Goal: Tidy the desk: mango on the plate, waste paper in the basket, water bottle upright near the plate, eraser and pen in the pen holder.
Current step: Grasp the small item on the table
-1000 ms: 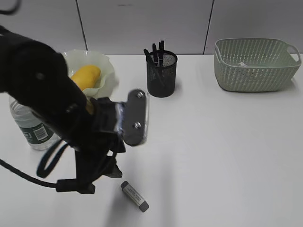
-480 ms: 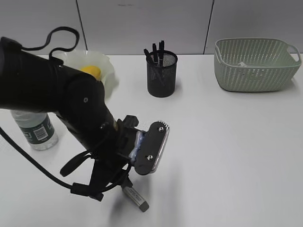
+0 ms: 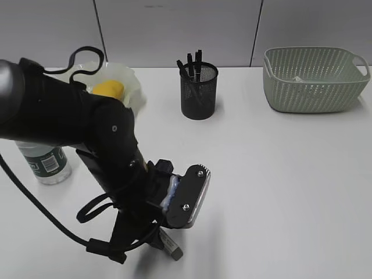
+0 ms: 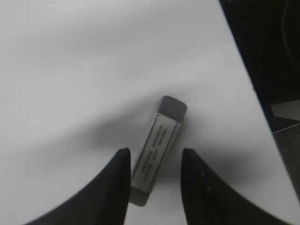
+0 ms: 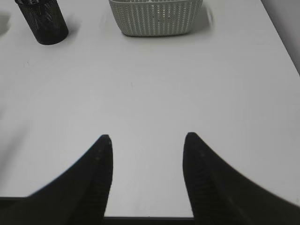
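A grey eraser [image 4: 158, 146] with a paper sleeve lies flat on the white desk; in the exterior view only its end [image 3: 172, 249] shows under the left arm. My left gripper [image 4: 153, 154] is open, its two fingers on either side of the eraser's near end, just above the desk. The yellow mango [image 3: 109, 88] lies on the pale plate [image 3: 133, 78]. The water bottle [image 3: 47, 163] stands upright left of the plate. The black mesh pen holder [image 3: 199, 90] holds pens. My right gripper [image 5: 147, 140] is open and empty, out of the exterior view.
A green woven basket [image 3: 314, 78] stands at the back right with a scrap of white paper inside; it also shows in the right wrist view [image 5: 157, 16]. The left arm's cable loops over the plate.
My left arm has swung down and right, from beside the plate to low over the eraser. The fingers now straddle the eraser.
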